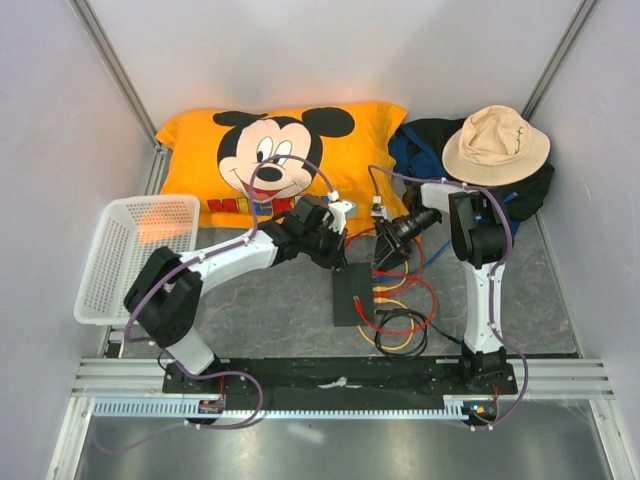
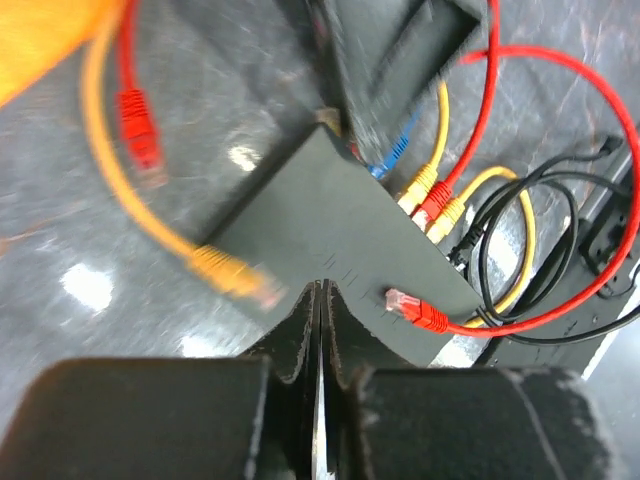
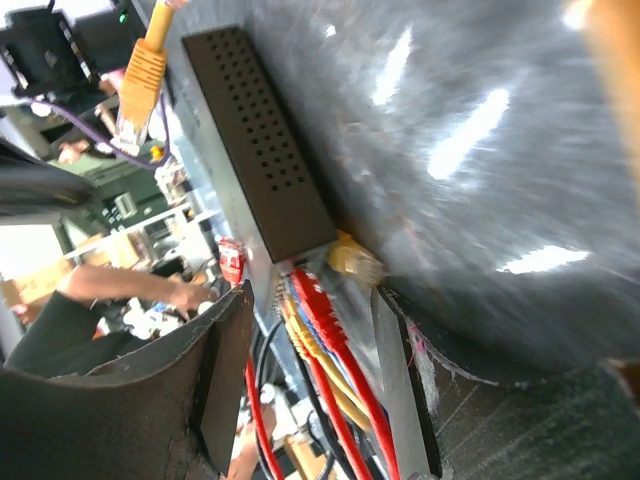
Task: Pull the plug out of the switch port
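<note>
The table (image 1: 270, 300) bears switch (image 1: 352, 295), cables (image 1: 410, 300), basket (image 1: 140, 255) (white), pillow (image 1: 280, 160), bag (image 1: 530, 190).

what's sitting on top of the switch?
A loose red plug lies on the switch, near a corner. Its far end is hidden under the right gripper.

Fingers (image 2: 290, 345) pressed together over switch (image 2: 320, 215).

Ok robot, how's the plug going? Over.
Left gripper shut, empty, at flat matte-black switch box. Right gripper open, facing plugged-in red plug. Loose red plug lying on top.
</note>
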`<state>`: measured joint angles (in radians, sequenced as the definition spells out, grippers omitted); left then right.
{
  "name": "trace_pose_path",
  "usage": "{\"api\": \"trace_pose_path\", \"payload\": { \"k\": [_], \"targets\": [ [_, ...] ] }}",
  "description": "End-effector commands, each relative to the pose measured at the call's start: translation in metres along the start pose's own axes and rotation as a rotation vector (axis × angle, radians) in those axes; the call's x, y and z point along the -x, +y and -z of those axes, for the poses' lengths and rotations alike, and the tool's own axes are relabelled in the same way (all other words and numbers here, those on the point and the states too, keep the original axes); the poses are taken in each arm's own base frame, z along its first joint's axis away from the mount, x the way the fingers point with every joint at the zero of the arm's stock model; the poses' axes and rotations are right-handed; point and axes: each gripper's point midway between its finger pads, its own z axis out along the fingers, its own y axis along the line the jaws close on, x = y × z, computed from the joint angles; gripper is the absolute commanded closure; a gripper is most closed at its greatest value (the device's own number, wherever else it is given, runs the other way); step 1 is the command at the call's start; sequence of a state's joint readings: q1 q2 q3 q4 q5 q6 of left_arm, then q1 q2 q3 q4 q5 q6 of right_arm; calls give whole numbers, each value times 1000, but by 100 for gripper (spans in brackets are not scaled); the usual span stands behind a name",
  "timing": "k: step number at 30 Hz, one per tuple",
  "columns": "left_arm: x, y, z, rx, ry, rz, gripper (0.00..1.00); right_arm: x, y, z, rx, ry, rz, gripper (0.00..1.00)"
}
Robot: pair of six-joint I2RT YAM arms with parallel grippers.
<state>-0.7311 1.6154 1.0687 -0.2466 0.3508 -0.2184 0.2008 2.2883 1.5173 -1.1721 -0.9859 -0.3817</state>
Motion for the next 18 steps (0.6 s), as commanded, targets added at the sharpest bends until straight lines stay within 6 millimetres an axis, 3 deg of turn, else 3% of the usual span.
{"api": "trace_pose_path", "payload": {
  "k": [1, 5, 11, 18],
  "targets": [
    [-6, -18, -23, -84, 28, -32, 98, 36, -56, 20, -260, -83, 182, 40],
    [-21, -18, -42, -83, 75, -17, 98, 45, -54, 28, -290, -124, 203, 42],
    [-44, -9, -55, -48, 127, -6, 98, 24, -63, 16, -256, -62, 153, 43],
    [-76, 14, -68, 18, 200, -34, 98, 17, -71, 10, -239, -27, 134, 44]
  ]
}}
